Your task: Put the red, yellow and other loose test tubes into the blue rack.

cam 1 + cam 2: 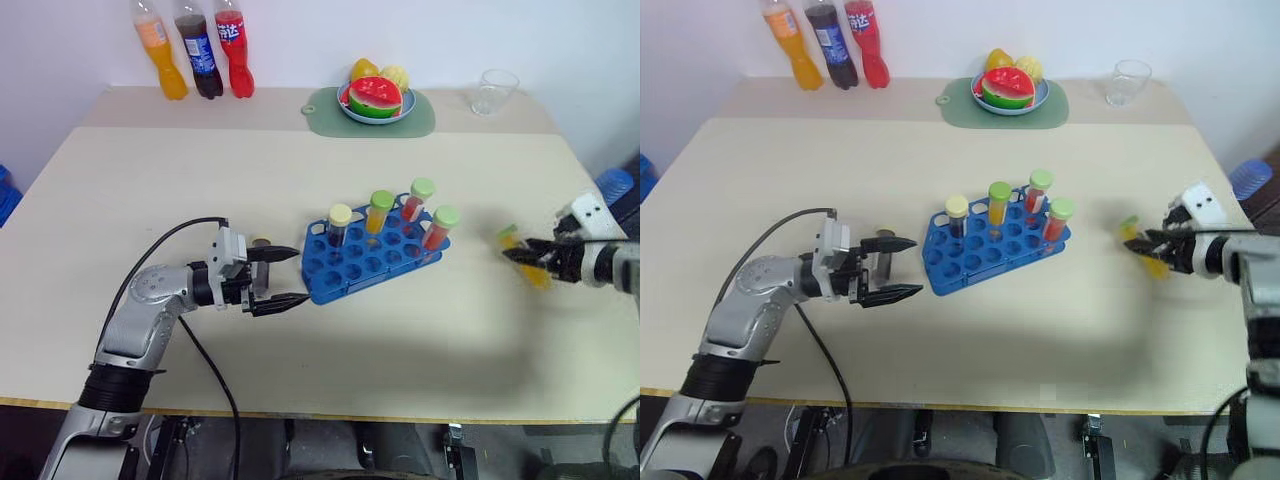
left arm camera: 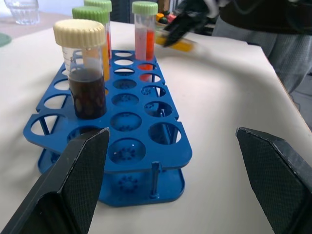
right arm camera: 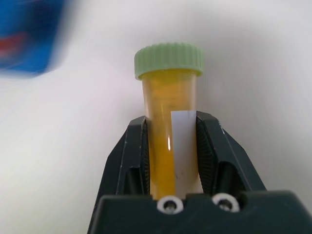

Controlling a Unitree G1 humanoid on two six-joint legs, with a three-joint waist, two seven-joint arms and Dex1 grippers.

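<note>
Blue rack (image 1: pixel 372 256) at table centre, four capped tubes upright in its far rows. Left gripper (image 1: pixel 279 278) at rack's 9 o'clock, just beside its near end, jaws wide, empty. Right gripper (image 1: pixel 522 255) at rack's 3 o'clock, apart from it, clamped on yellow tube (image 1: pixel 524 256).

Left wrist view: cream-capped brown tube (image 2: pixel 84 73) upright in rack.

Right wrist view: yellow tube pinched between both fingers (image 3: pixel 127 161), green cap protruding past fingertips.

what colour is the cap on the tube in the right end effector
Pale green, on the yellow tube; clearest in the right wrist view.
</note>
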